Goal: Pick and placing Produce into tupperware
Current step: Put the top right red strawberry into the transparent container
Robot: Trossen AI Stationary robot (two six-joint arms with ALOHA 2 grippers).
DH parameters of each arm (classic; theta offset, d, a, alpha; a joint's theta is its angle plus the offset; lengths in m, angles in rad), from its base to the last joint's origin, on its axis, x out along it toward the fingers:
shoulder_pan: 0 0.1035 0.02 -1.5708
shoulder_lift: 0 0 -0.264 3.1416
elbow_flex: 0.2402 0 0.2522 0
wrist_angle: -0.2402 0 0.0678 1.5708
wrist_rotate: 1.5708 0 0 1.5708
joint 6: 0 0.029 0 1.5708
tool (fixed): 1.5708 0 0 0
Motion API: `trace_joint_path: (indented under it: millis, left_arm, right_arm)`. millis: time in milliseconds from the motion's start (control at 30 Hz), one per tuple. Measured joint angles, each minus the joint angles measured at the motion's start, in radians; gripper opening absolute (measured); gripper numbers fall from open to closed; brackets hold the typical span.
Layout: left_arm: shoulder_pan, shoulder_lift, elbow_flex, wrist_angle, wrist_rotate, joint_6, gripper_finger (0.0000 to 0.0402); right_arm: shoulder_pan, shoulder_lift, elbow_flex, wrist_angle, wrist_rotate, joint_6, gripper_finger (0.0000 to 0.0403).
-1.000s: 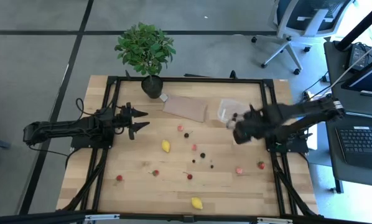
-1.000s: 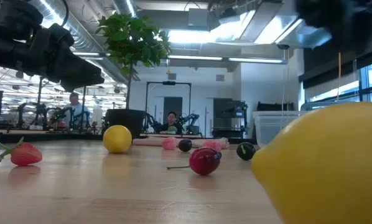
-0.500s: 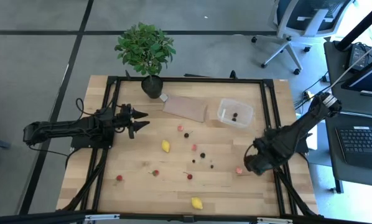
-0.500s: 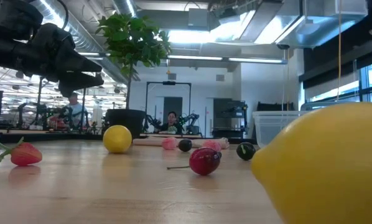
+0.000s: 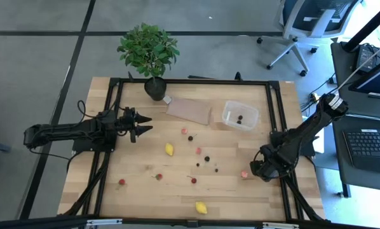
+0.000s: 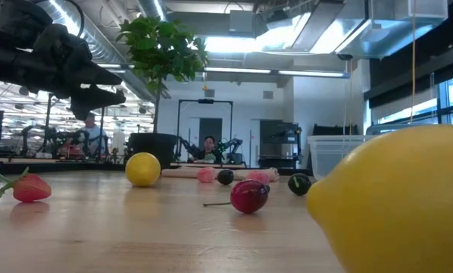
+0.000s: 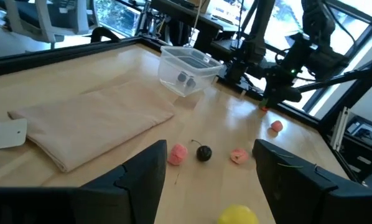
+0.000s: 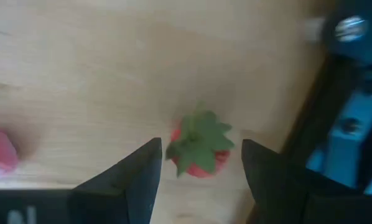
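Wooden table (image 5: 139, 184) carries scattered produce (image 5: 169, 149), tupperware (image 5: 240, 115), brown sheet (image 5: 189, 110).

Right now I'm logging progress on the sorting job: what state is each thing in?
Tupperware: upright, lidless, two dark pieces inside.
Strawberry: on the table, between the right claw's open fingers, not gripped.
Right claw: open, low over the strawberry.
Left claw: open, empty, waiting above the table's left side.
Lemons: both loose on the table.
Brown sheet: lying flat beside the tupperware.
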Motion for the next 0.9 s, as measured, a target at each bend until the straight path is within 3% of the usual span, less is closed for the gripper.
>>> trace_joint_path:
  millis: [267, 633, 900]
  left_arm:
    - [0.000, 0.000, 0.000, 0.000, 0.001, -0.001, 0.0231]
    - [0.000, 0.000, 0.000, 0.000, -0.001, 0.000, 0.0231]
    - [0.000, 0.000, 0.000, 0.000, -0.002, 0.001, 0.0231]
  right_arm:
    - [0.000, -0.004, -0.095, 0.146, 0.003, 0.001, 0.0216]
    - [-0.001, -0.003, -0.097, 0.148, 0.004, 0.000, 0.0145]
    - [-0.001, -0.002, -0.097, 0.149, 0.003, 0.004, 0.0151]
